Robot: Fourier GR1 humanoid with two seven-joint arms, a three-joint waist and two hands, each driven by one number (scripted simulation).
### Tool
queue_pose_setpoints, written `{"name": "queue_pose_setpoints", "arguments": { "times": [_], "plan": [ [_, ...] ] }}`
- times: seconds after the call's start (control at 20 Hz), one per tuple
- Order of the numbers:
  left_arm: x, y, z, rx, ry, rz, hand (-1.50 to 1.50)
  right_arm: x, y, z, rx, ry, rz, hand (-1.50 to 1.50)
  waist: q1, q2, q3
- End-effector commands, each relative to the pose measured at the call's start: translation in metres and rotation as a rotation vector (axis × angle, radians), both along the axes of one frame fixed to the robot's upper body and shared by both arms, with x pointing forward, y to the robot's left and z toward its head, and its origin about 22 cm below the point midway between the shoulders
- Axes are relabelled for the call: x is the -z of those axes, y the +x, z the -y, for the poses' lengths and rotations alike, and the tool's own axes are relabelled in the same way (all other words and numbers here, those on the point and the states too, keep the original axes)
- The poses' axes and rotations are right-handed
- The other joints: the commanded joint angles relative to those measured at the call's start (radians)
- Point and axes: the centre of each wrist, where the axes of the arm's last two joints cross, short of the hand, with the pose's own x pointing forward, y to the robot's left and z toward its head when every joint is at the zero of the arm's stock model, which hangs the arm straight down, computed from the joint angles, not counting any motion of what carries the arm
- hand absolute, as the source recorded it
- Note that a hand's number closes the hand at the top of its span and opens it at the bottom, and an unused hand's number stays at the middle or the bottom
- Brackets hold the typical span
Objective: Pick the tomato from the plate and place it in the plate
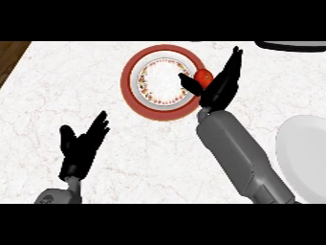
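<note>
Marble counter — splayed right robot hand flanks round tomato, axis unclear.

The right hand flanks the tomato on the red-rimmed plate.

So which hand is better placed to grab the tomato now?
Right. The right hand is open around the tomato on the red-rimmed plate; the left hand rests open at lower left, well away.

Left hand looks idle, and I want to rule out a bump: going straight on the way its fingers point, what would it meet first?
From the left hand, bare counter first, then probably the left rim of the red-rimmed plate; the hand's height is unclear, so it might pass above.
</note>
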Motion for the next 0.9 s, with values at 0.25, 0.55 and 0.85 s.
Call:
{"name": "queue_pose_setpoints", "arguments": {
  "times": [0.25,0.55,0.85],
  "plan": [
    [0.008,-0.021,-0.026,-0.046,0.009,-0.001,0.00,0.027,-0.072,-0.028,-0.214,0.141,0.024,-1.50,-0.050,-0.014,-0.002],
    [-0.003,-0.015,-0.012,-0.069,-0.006,-0.030,0.00,0.046,-0.105,-0.021,-0.323,0.115,-0.027,-1.50,-0.079,-0.022,-0.004],
    [0.012,-0.033,-0.016,-0.071,0.016,-0.030,0.00,0.068,-0.128,-0.031,-0.332,0.087,-0.087,-1.50,-0.080,-0.023,-0.004]
  ]
}}
